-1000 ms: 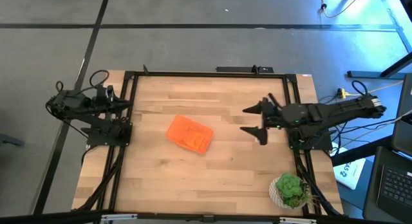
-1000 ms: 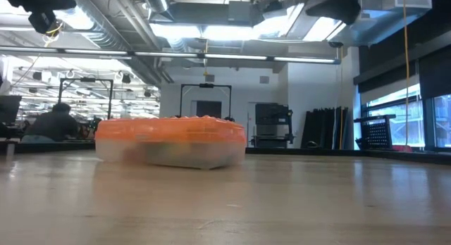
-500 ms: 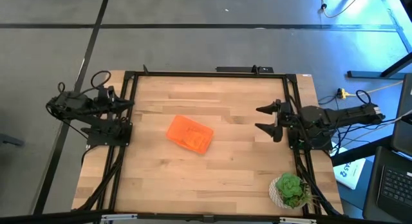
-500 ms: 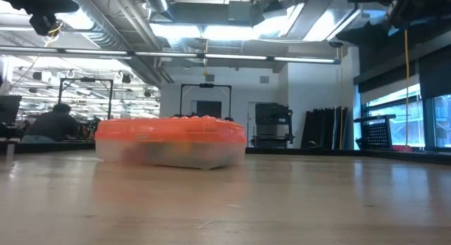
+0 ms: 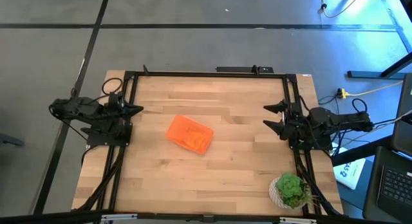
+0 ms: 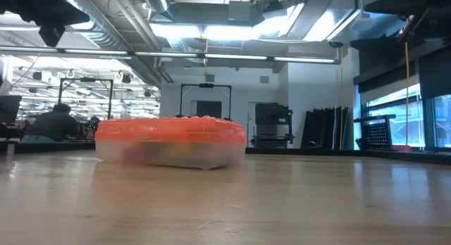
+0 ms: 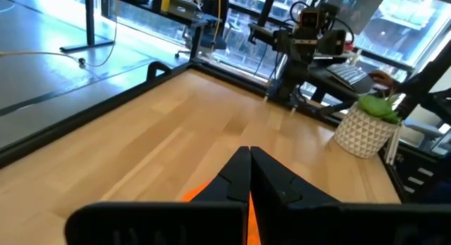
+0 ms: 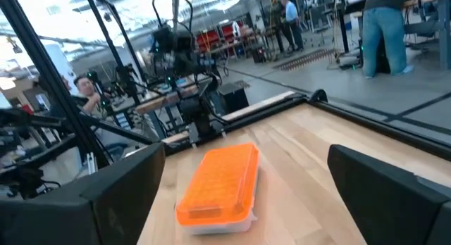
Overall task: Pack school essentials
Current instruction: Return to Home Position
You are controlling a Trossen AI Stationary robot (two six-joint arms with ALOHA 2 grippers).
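Now both arms sit folded at their own sides of the tabletop [image 5: 219, 166], and the step in hand appears to be the return to rest. The left gripper [image 5: 134, 109] lies at the left edge, pointing inward, with its fingers [image 7: 248, 176] pressed together. The right gripper [image 5: 271, 117] lies at the right edge, its fingers spread wide apart and holding nothing.

The clear box [image 5: 189, 134] rests left of centre on the tabletop with its orange lid [image 6: 170, 127] seated flat. It is well apart from both grippers. No school essentials lie loose on the wood. You may judge them to be inside the box, where the low view shows only dim shapes through the clear wall.

To finish well, draw each arm toward its own mount along a high path. Do not sweep across the middle, because a brush against the box could shift it or lift its lid. Watch the right arm's elbow, since the potted plant [image 5: 290, 190] stands near that arm's base at the corner.

Count: two arms, one closed box, one potted plant and no loose items. What lies inside the box cannot be counted.
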